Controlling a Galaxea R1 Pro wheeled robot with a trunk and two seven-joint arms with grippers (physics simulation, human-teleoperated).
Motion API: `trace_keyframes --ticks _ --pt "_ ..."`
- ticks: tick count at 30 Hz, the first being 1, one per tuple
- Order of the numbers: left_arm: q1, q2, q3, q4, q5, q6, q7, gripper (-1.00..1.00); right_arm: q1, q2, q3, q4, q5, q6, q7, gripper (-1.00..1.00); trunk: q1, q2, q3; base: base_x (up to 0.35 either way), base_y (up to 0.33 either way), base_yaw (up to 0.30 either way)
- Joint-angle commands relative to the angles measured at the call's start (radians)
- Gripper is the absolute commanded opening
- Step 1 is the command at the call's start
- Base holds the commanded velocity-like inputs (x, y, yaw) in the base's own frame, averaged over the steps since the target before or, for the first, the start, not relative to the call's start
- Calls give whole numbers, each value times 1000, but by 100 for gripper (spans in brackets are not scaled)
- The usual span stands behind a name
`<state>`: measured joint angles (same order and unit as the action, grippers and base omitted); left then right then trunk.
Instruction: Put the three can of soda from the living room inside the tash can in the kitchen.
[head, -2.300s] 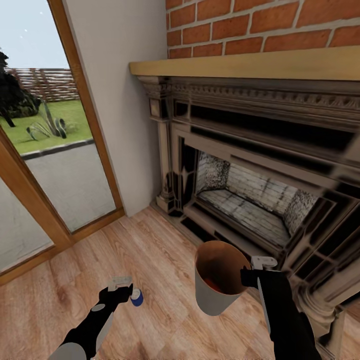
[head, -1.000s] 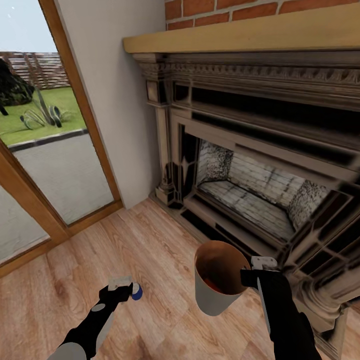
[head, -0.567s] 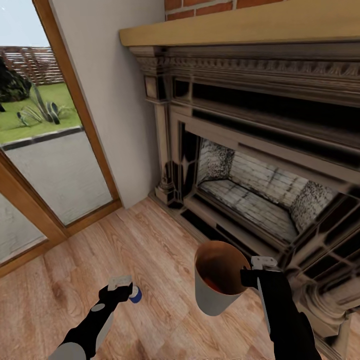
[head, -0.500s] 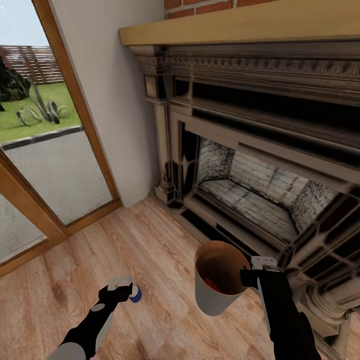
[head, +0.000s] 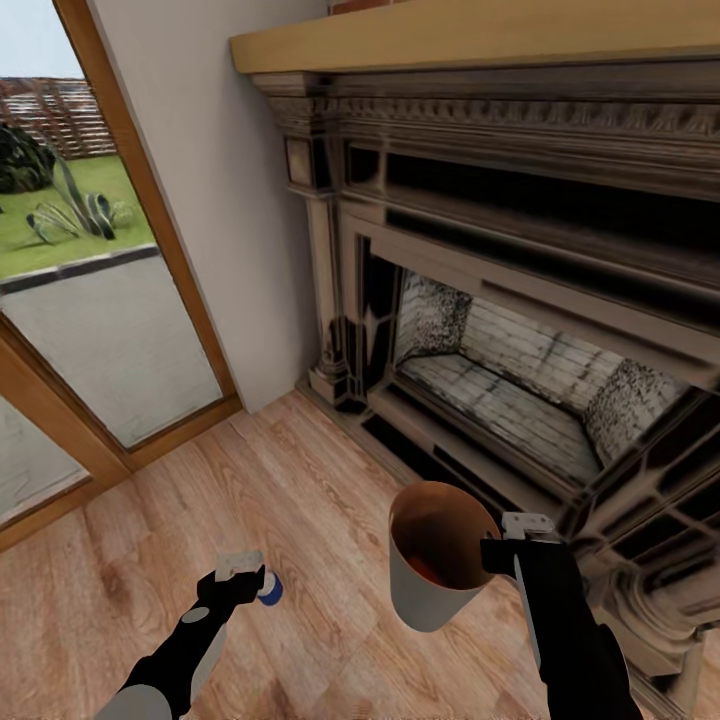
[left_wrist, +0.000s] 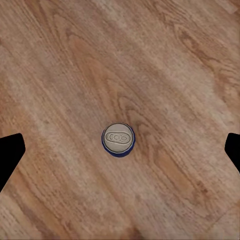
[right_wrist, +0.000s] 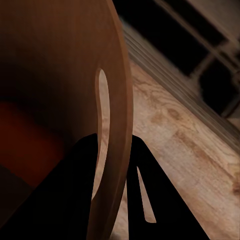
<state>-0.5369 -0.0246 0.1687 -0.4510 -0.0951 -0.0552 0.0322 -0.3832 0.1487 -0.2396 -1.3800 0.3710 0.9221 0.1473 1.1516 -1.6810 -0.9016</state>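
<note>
Can of soda (left_wrist: 118, 139) upright on the floor below open left tool (left_wrist: 120, 150) fingers — untouched.

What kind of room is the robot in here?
Most likely a living room: a large ornate fireplace under a wooden mantel, a light wood plank floor, and a wood-framed glass door looking onto a garden.

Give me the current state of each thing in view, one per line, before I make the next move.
Blue soda can: upright on the wood floor, ungripped, centred below the left gripper.
Left gripper: open, above the can.
Trash can: held upright off the floor, something orange-red inside.
Right gripper: shut on the trash can's rim, one finger inside, one outside.
Fireplace: unlit, empty.
</note>
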Motion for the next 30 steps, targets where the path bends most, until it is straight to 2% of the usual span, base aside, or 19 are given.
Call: trace_keyframes --ticks 1,8,14,24,30 --pt "0 0 0 0 0 0 0 100 0 0 0 0 -17 0 3 -100 0 0 -2 0 0 0" --pt "0 0 0 0 0 0 0 100 0 0 0 1 -17 0 3 -100 0 0 -13 0 0 0" --pt "0 0 0 0 0 0 0 100 0 0 0 1 -17 0 3 -100 23 -42 -41 0 0 0" --pt "0 1 0 0 -1 0 0 100 0 0 2 18 -14 -1 3 -100 23 -42 -57 3 0 0" --pt "0 1 1 0 -2 0 0 100 0 0 2 21 -14 -1 3 -100 23 -42 -66 236 0 0"
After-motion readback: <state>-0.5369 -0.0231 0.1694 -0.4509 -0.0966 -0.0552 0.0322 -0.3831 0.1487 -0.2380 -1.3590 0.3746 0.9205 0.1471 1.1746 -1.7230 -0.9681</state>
